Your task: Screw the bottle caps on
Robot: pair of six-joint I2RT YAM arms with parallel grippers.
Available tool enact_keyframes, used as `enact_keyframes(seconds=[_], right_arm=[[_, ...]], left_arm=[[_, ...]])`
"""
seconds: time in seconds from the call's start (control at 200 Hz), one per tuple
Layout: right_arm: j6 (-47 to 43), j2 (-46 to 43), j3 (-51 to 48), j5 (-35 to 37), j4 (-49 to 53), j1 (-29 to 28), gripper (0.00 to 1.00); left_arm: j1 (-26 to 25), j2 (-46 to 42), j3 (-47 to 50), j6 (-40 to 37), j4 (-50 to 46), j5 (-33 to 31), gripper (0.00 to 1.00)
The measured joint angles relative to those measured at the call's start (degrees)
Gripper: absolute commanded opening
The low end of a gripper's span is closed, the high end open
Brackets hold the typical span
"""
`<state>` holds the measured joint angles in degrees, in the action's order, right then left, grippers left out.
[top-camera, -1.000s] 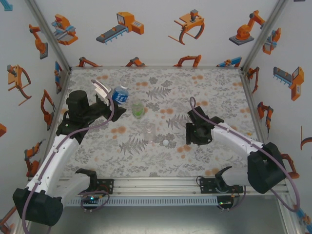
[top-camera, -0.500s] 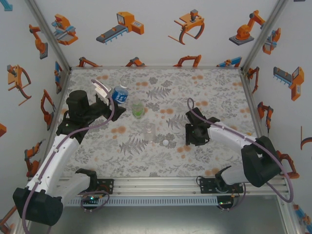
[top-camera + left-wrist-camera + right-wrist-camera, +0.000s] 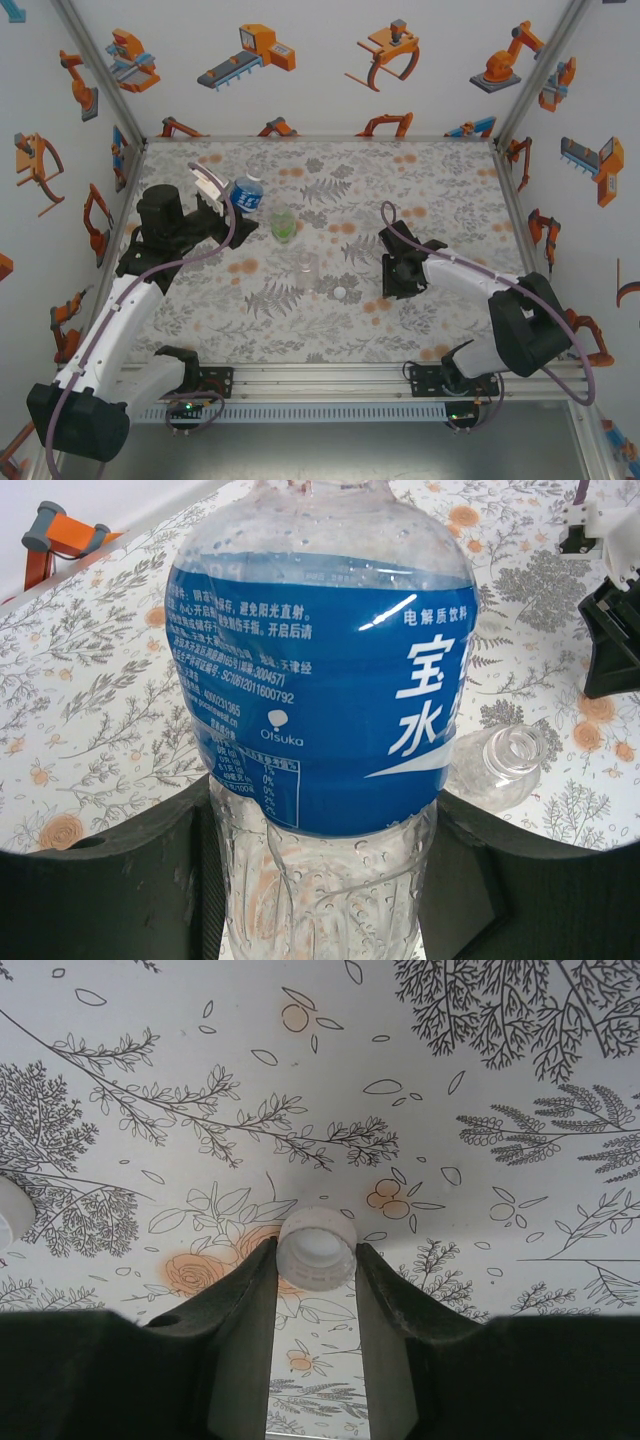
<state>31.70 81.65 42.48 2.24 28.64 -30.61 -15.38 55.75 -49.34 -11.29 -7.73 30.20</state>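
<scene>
Floral-print table (image 3: 330, 180) on my feed: towards its far left edge my left gripper (image 3: 222, 198) is clamped around the blue-label bottle (image 3: 320, 700), while right of centre my right gripper (image 3: 400, 276) pinches a small white bottle cap (image 3: 316, 1247) between its fingers.

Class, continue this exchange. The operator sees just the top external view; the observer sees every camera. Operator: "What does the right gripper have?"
Observer: The right gripper has its fingers against both sides of a small white round plastic cap.
Operator: And the left?
Observer: The left gripper clamps the blue-labelled clear plastic bottle, which has white characters printed on the label.
Operator: The plain bottle?
Observer: The plain clear plastic bottle has an open mouth and no cap.
</scene>
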Motion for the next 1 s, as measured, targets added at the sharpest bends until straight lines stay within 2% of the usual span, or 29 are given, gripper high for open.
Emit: enact_keyframes(seconds=[0.18,0.345,1.001], right_arm=[[-0.2,0.5,1.7,0.0,0.7,0.0,0.29],[-0.9,3.9,8.1,0.0,0.9,0.0,0.28],[-6.7,29.5,36.8,-0.9,3.0,0.0,0.28]], left_arm=[[0.0,0.0,0.0,0.0,0.0,0.0,0.0],[0.0,0.1,0.0,0.0,0.0,0.1,0.0],[0.0,0.1,0.0,0.0,0.0,0.3,0.0]])
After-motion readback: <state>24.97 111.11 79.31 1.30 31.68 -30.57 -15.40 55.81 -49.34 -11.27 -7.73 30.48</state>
